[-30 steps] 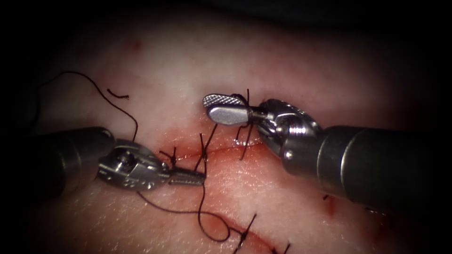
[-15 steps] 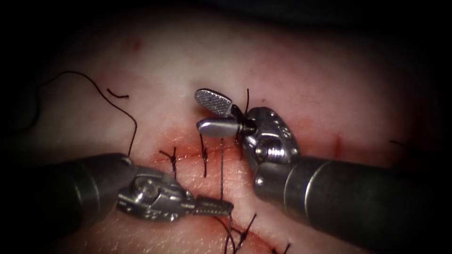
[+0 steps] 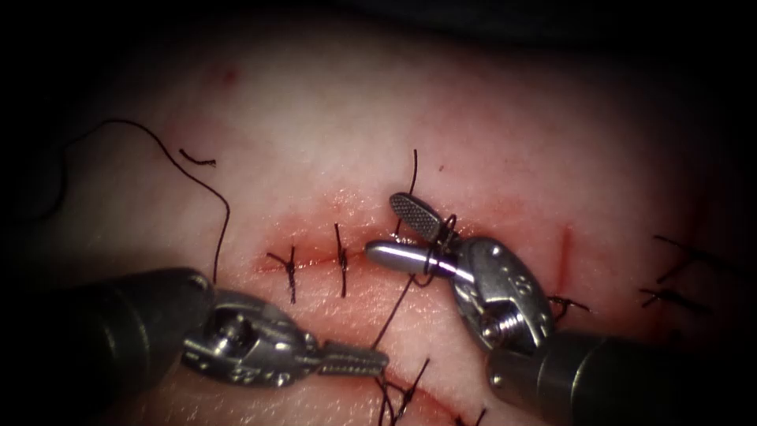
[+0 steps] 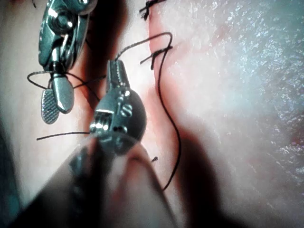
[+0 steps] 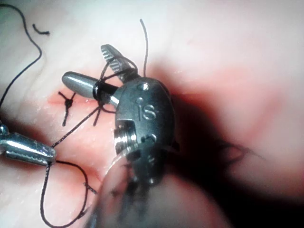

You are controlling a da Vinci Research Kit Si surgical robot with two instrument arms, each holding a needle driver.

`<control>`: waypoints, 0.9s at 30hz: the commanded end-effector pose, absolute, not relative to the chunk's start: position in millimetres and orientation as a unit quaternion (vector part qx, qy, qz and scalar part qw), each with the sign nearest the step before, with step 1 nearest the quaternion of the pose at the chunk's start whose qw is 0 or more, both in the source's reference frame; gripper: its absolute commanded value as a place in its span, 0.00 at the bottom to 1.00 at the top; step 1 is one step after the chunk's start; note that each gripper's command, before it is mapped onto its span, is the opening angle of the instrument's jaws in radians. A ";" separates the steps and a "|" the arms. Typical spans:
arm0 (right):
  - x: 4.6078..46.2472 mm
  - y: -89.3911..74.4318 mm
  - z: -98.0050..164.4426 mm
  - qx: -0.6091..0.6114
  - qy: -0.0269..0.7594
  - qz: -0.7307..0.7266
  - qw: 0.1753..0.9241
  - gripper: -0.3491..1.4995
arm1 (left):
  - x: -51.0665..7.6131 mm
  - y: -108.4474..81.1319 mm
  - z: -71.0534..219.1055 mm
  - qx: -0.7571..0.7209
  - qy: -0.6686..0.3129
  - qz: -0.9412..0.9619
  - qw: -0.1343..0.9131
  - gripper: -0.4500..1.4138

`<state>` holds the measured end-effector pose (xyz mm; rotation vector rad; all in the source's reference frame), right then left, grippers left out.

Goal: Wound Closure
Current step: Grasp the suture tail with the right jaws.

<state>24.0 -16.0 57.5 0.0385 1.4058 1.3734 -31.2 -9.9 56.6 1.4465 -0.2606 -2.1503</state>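
Over the cut (image 3: pixel 315 256), the right pincer (image 3: pixel 398 233), gaping and thread-wrapped, has dropped; left pincer (image 3: pixel 371 361) stays clamped on thread (image 3: pixel 394 312).

Over the last second the left tool (image 3: pixel 377 361) moved down and to the right, from beside the cut (image 3: pixel 315 259) to a spot well below it, its jaws clamped on the thread (image 3: pixel 394 312) throughout. The right tool (image 3: pixel 394 233) dropped from above the cut onto it and swung toward the right, its open jaws spreading wider. The thread wound round those jaws (image 5: pixel 102 88) went along with them. The strand between the two tools, already nearly straight a second ago, was still a straight slanted line. The loose loop below the cut shrank to a short bend under the left tool.
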 end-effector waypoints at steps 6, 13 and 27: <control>22.9 -15.5 59.9 0.011 0.567 0.609 0.555 0.72 | -32.7 -8.0 58.5 0.531 -0.099 -0.800 0.262 0.00; 23.0 -14.0 62.3 0.015 0.545 0.630 0.553 0.69 | -33.1 -5.4 59.8 0.536 -0.103 -0.800 0.251 0.00; 25.6 -10.6 65.2 0.017 0.531 0.632 0.565 0.69 | -32.0 -2.7 61.9 0.534 -0.107 -0.803 0.243 0.00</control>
